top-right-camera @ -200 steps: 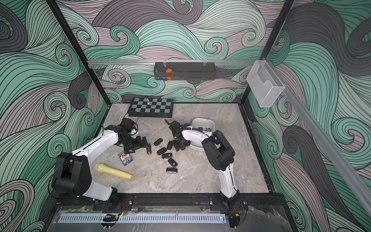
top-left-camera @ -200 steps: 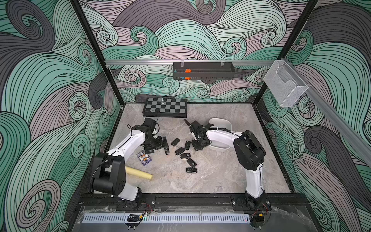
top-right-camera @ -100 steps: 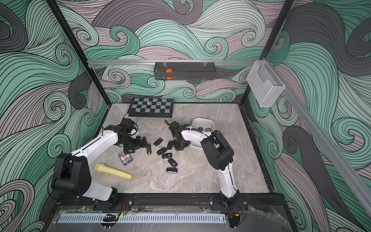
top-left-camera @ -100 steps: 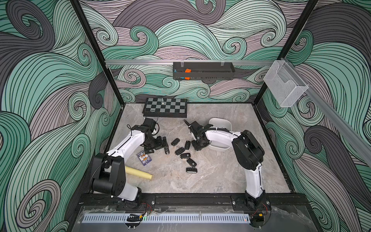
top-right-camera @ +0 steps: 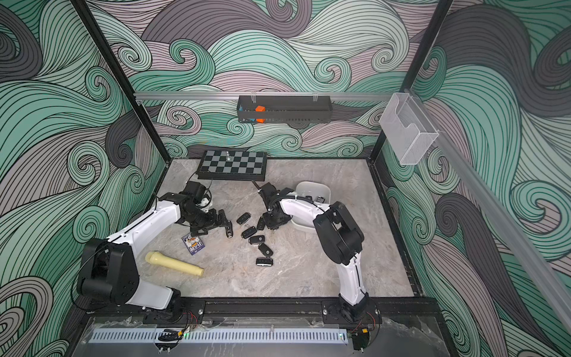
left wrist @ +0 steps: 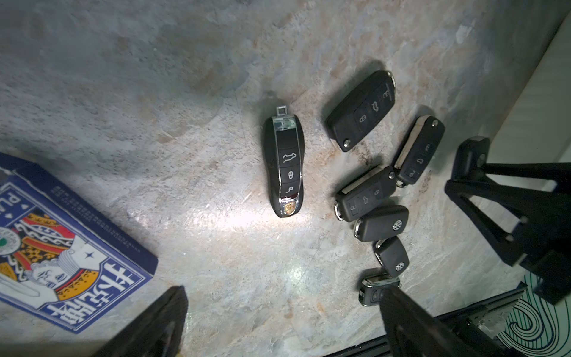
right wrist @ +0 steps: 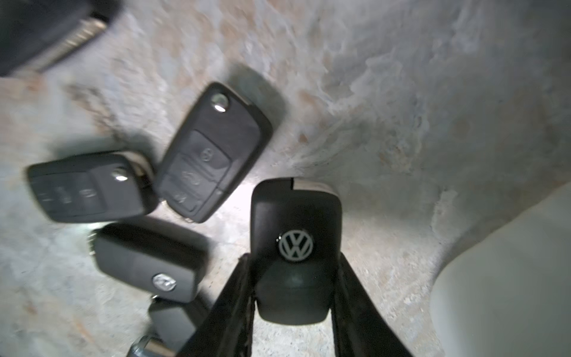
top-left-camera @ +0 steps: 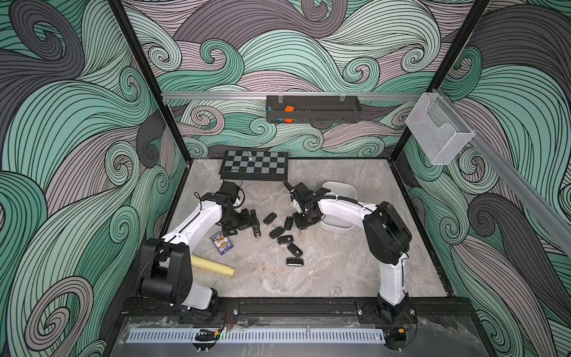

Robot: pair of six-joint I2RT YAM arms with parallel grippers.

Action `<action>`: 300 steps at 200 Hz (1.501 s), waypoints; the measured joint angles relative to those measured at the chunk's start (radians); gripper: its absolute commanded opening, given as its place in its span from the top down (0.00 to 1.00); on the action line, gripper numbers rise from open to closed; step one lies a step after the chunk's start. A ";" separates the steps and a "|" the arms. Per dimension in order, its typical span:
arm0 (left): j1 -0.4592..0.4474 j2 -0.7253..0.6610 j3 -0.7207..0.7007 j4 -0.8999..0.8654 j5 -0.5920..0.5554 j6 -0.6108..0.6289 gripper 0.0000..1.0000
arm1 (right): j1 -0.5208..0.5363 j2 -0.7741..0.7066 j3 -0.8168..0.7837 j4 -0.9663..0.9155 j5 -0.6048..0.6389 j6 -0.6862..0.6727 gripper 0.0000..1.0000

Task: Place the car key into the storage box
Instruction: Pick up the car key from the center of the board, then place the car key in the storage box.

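Observation:
A black car key point(right wrist: 295, 222) with a round silver badge sits between the fingers of my right gripper point(right wrist: 293, 262), which is shut on its sides. In both top views that gripper point(top-left-camera: 304, 221) point(top-right-camera: 275, 221) hangs low over the table, right beside the white storage box point(top-left-camera: 340, 190) point(top-right-camera: 312, 188), whose wall shows in the right wrist view point(right wrist: 509, 278). The box is partly hidden by my right arm and holds some dark keys point(top-right-camera: 321, 199). My left gripper point(top-left-camera: 242, 224) point(left wrist: 281, 296) stands open over bare table, near a chrome-trimmed key point(left wrist: 285, 167).
Several more black keys point(top-left-camera: 284, 239) point(left wrist: 370, 197) lie loose between the two grippers. A blue card box point(top-left-camera: 222, 245) and a cream cylinder point(top-left-camera: 213, 266) lie front left. A chessboard point(top-left-camera: 255, 163) lies at the back. A black tray point(top-left-camera: 312, 112) and a mesh basket point(top-left-camera: 438, 136) hang on the walls.
The right gripper's fingers have closed on the badge key beside the box. The left arm has stayed where it was.

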 measured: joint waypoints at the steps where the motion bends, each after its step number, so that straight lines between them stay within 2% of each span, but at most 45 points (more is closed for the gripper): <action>1: 0.000 0.000 0.000 0.000 0.001 0.000 0.01 | 0.000 -0.002 0.000 0.000 0.000 0.000 0.75; 66: 0.000 0.069 0.026 0.024 0.048 -0.025 0.01 | -0.026 -0.194 0.011 0.000 -0.007 0.008 0.75; 118: 0.000 0.150 0.091 0.056 0.084 -0.069 0.01 | -0.142 -0.249 -0.024 -0.002 -0.001 0.006 0.75; 159: 0.000 0.195 0.164 0.058 0.086 -0.084 0.01 | -0.226 -0.251 -0.063 -0.002 0.024 0.005 0.75; 221: 0.000 0.199 0.184 0.060 0.080 -0.091 0.01 | -0.275 -0.219 -0.109 0.018 0.068 0.042 0.76; 300: 0.000 0.199 0.183 0.053 0.056 -0.091 0.01 | -0.294 -0.080 -0.185 0.069 0.002 0.124 0.74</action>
